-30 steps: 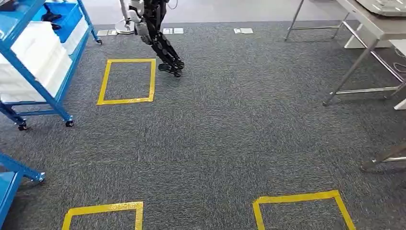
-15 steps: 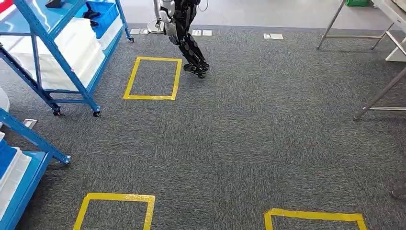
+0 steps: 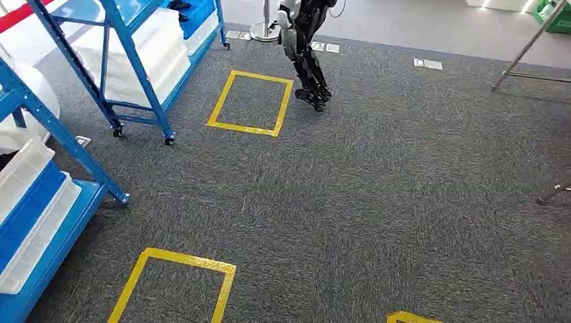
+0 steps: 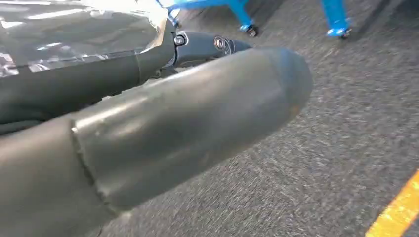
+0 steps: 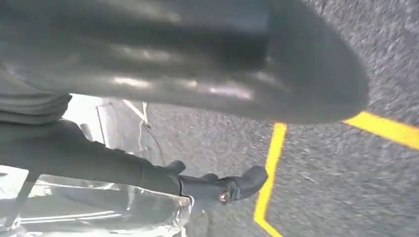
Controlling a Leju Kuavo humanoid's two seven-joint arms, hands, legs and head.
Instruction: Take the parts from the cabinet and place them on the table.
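In the head view, grey carpet (image 3: 377,202) runs across the floor with a yellow taped square (image 3: 221,99) on it. Just beside the square, on its far-left side, stands a blue wheeled cabinet (image 3: 137,60) stacked with white bins (image 3: 145,50); a second blue cabinet (image 3: 64,134) stands well apart from the square, nearer the camera. Another robot's dark legs (image 3: 308,64) stand just beside the square's right far corner, and a metal table leg (image 3: 532,44) slants well apart from the square on that side. In the left wrist view, the left hand (image 4: 163,113) hangs over the carpet, its thick thumb stretched out and touching nothing. The hand's own clear, shiny plastic covering lies against the dark fingers (image 4: 202,44) on the side away from the thumb; whether they grip anything I cannot tell. In the right wrist view, the right hand (image 5: 173,74) hangs above yellow tape (image 5: 272,163), thumb out and free. Its own clear plastic covering lies against its dark fingers (image 5: 212,187), whose tips reach past the covering's edge; the grip cannot be made out.
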